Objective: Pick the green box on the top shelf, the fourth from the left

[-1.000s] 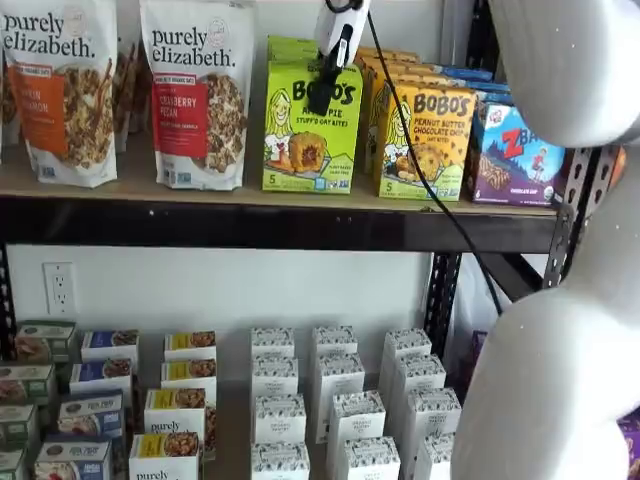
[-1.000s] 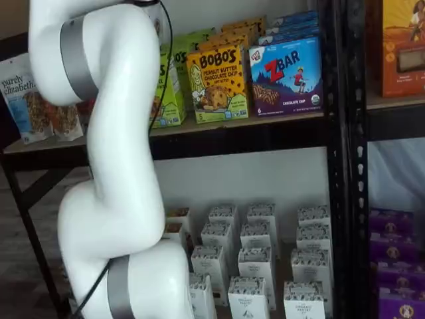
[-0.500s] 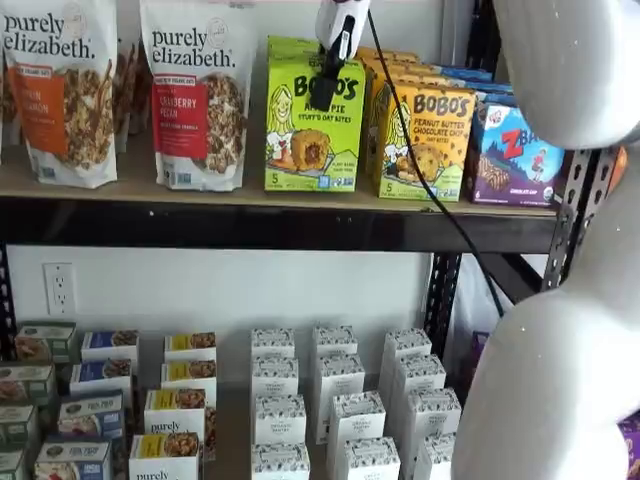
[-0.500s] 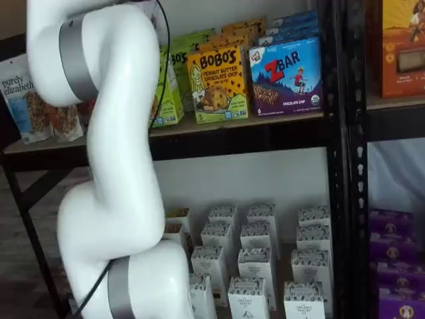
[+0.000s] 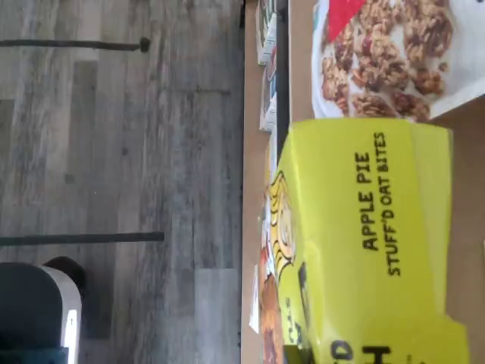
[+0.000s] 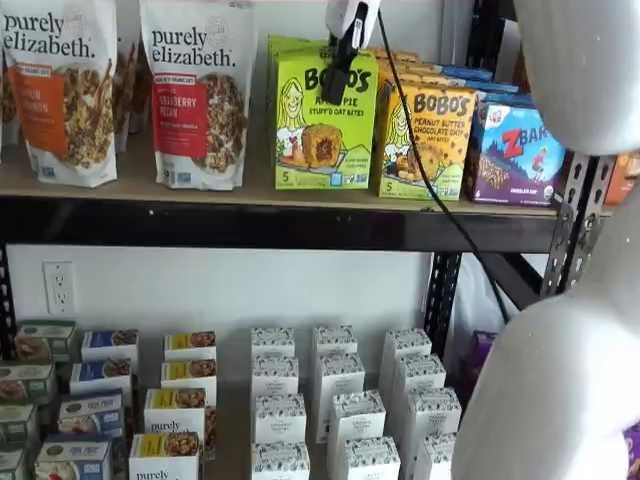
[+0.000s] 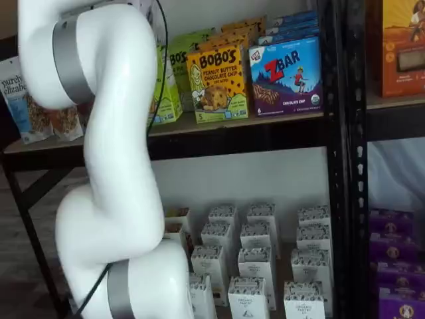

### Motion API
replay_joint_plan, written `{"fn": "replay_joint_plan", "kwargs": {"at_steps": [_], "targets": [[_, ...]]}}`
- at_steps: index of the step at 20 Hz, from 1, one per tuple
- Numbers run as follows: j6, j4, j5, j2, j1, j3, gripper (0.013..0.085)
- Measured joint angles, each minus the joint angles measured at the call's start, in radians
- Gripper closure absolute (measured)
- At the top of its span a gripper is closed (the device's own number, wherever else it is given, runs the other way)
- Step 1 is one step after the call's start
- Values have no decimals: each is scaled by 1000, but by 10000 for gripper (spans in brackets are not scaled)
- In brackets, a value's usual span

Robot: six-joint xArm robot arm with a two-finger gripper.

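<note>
the green box (image 6: 325, 118) is standing upright on the top shelf (image 6: 270, 222), its printed face turned outward and its long axis running vertically. in a shelf view it appears to be sitting slightly raised against the neighbouring cartons, though the angle is too poor to confirm a lift. the gripper (image 6: 345, 62) is hanging directly over the green box, its black fingers crossing the upper part of the printed face. the fingers are showing as one dark shape with no visible gap, so whether they are pinching the carton cannot be told. the wrist view is showing the top panel of the green box (image 5: 364, 243) filling much of the picture, which suggests the wrist is sitting close above it. the green box is therefore lying straight below the gripper, and the coming move is turning on that vertical alignment. beside the green box, the yellow-orange bobo's box (image 6: 427, 142) is standing just on one side and the cranberry granola bag (image 6: 196, 95) on the other.
</note>
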Motion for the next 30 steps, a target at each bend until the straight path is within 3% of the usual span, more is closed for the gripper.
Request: {"fn": "replay_joint_plan", "kwargs": {"at_steps": [15,30], "targets": [[0,35,60,-114,-21,50,730],[-8,14,47,-255,-23,201,730]]}}
